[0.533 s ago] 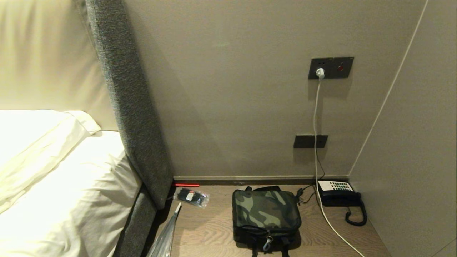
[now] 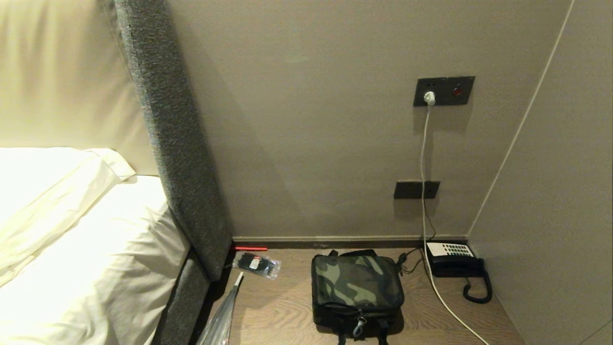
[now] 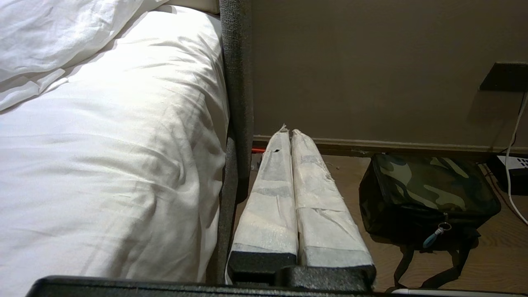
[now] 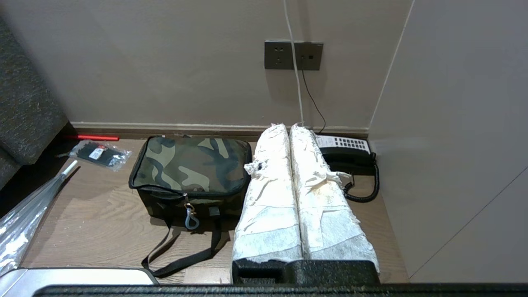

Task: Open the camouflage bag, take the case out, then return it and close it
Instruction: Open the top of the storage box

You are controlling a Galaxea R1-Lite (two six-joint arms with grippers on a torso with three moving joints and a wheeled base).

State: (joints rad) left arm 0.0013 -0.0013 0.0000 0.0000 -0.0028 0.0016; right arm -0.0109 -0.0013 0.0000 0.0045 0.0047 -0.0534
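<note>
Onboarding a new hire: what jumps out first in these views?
The zipped-shut camo bag sits on the wooden floor, between a clear packet and a black phone. A bright white bed lies to its left. Both grippers, left and right, are shut, short of the bag.

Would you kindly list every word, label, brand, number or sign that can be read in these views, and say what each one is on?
No text can be read in any view.
Packet: a small red and white label, too small to read.
Telephone: rows of pale keys, markings too small to read.
Camouflage bag: no visible lettering.
Upper wall plate: a red dot only, no words.
</note>
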